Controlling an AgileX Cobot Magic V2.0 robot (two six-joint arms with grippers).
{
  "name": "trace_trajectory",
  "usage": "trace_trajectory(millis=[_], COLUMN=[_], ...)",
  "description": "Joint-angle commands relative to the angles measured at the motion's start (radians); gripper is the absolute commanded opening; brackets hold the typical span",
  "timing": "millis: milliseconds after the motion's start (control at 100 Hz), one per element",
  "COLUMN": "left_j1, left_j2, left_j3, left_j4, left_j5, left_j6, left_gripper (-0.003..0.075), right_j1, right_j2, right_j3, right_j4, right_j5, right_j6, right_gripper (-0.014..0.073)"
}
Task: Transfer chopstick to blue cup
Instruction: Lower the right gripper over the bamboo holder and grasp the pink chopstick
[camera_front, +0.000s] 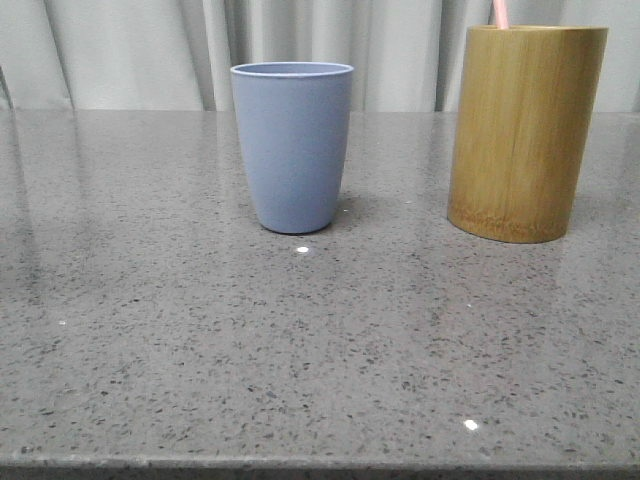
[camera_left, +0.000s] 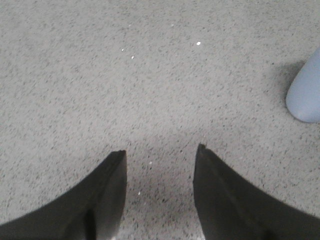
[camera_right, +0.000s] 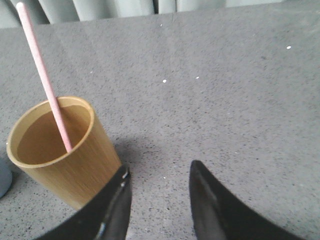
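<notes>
The blue cup (camera_front: 293, 145) stands upright near the table's middle; its rounded base shows at the edge of the left wrist view (camera_left: 306, 97). A pale pink chopstick (camera_front: 500, 13) sticks up out of the tan bamboo holder (camera_front: 525, 130) at the right. In the right wrist view the chopstick (camera_right: 44, 77) leans inside the holder (camera_right: 70, 167). My left gripper (camera_left: 160, 154) is open and empty over bare table, apart from the blue cup. My right gripper (camera_right: 159, 167) is open and empty beside the holder, one finger close to its wall. Neither gripper shows in the front view.
The grey speckled stone table (camera_front: 300, 340) runs to a front edge at the bottom of the front view. Pale curtains (camera_front: 130, 50) hang behind the table. A sliver of the blue cup (camera_right: 4, 180) shows beside the holder in the right wrist view.
</notes>
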Motion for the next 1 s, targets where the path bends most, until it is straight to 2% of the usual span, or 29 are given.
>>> trace_trajectory(millis=[0, 240, 490, 990], left_j1=[0.007, 0.007, 0.007, 0.007], left_j2=[-0.074, -0.205, -0.230, -0.230], left_j3=[0.030, 0.137, 0.158, 0.158], left_j4=[0.005, 0.001, 0.001, 0.001], left_j5=[-0.091, -0.107, -0.103, -0.106], left_j6=[-0.012, -0.012, -0.012, -0.012], left_gripper=[0.0316, 0.0316, 0.0316, 0.0316], right_j1=[0.027, 0.144, 0.228, 0.257], right_j2=[0.050, 0.211, 0.374, 0.576], right_j3=[-0.068, -0.202, -0.366, -0.529], right_j4=[0.017, 0.017, 0.017, 0.056], right_j5=[-0.053, -0.082, -0.086, -0.089], right_j6=[-0.021, -0.027, -0.029, -0.029], right_gripper=[0.0303, 0.0303, 0.0303, 0.0303])
